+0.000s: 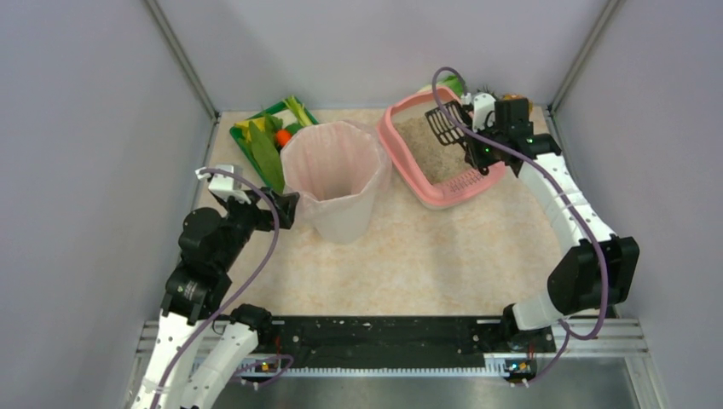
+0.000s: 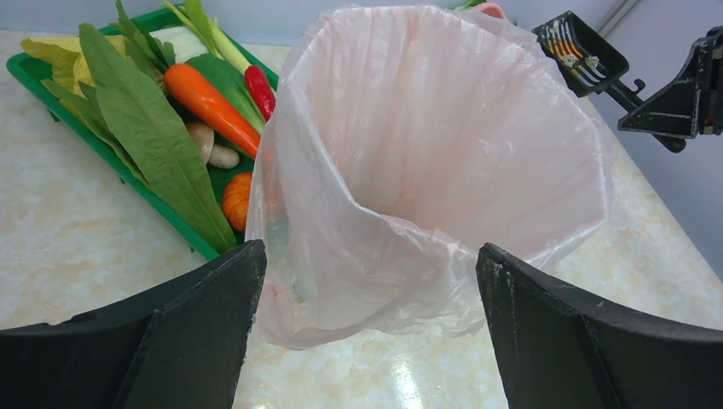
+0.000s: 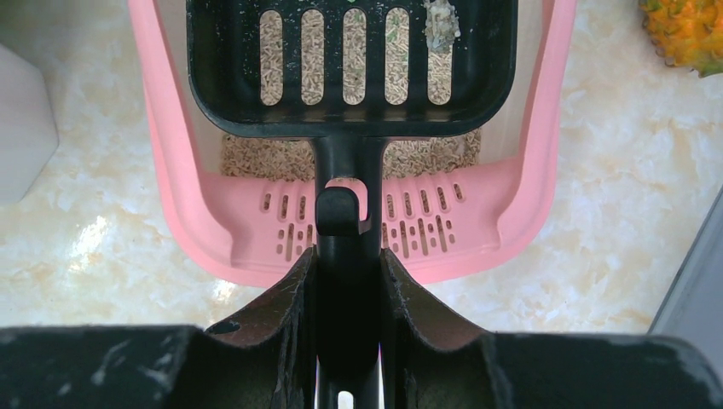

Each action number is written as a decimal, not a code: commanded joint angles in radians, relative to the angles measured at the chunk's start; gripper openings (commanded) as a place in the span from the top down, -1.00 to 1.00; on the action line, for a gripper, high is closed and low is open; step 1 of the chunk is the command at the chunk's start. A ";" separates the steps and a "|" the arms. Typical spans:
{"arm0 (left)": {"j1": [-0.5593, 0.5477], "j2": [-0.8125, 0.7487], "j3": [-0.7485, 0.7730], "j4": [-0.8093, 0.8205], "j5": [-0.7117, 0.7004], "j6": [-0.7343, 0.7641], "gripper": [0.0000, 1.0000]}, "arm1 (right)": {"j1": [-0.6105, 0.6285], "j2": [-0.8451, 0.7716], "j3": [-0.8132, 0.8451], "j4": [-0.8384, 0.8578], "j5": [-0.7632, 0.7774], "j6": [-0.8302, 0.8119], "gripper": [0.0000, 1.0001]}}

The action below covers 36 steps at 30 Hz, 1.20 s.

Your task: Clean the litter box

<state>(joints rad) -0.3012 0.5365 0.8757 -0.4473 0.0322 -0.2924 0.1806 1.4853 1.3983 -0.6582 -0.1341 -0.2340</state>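
The pink litter box with grey-beige litter sits at the back right; its slotted lip faces my right wrist camera. My right gripper is shut on the handle of a black slotted scoop, held above the box. A pale clump lies on the scoop's slots, right of the middle. The scoop also shows in the top view, and in the left wrist view. My left gripper is open and empty, just in front of the pink-lined bin, not touching it.
A green tray of vegetables stands at the back left, beside the pink-lined bin. A pineapple lies right of the litter box. Grey walls close in the table on three sides.
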 commanded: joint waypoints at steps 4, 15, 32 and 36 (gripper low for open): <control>-0.001 -0.017 -0.010 0.053 -0.010 0.001 -0.96 | -0.011 -0.033 0.061 0.014 -0.011 0.033 1.00; 0.000 -0.012 -0.011 0.048 -0.023 -0.005 -0.96 | 0.067 -0.017 0.265 -0.136 0.073 0.003 1.00; -0.001 -0.008 -0.009 -0.057 -0.200 -0.070 -0.96 | 0.444 0.154 0.738 -0.404 0.242 -0.076 1.00; -0.001 -0.022 -0.017 -0.062 -0.216 -0.076 -0.96 | 0.556 0.198 0.802 -0.441 0.305 -0.131 1.00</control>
<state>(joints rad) -0.3012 0.5278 0.8673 -0.5194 -0.1505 -0.3485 0.6468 1.6508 2.1235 -1.0439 0.0868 -0.3046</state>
